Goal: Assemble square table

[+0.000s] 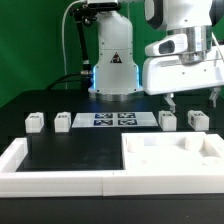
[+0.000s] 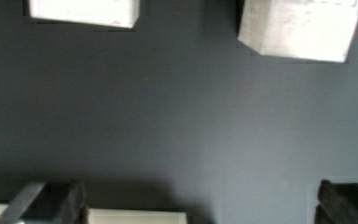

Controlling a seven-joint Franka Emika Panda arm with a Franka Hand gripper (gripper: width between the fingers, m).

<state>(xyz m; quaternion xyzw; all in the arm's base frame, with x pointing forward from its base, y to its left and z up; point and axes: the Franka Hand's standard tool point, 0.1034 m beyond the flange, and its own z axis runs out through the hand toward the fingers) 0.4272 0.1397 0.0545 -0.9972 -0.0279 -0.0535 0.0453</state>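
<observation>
The arm (image 1: 185, 50) leans over the exterior view's right side, with its claw (image 1: 192, 100) pointing straight down above the black counter (image 1: 90, 140), clear of the surface. The claw is spread wide. Its fingers (image 1: 171, 100) are well apart with nothing between them, and the wrist view shows counter and the edge of a pale piece in that gap.

Just in front of the fingertips lie one leg block (image 1: 167, 120) and, beside it, another leg block (image 1: 197, 120), both on their sides and untouched. Nearer the front, the big white square slab (image 1: 170, 158) lies flat, just beside the long white rim (image 1: 50, 170).

Along the same row as those blocks, the marker board (image 1: 113, 120) lies in the middle. Beyond it, on the exterior view's left, are a third leg block (image 1: 62, 120) and a fourth leg block (image 1: 36, 122), well apart from the claw. The robot's base (image 1: 113, 65) rises behind the marker board.
</observation>
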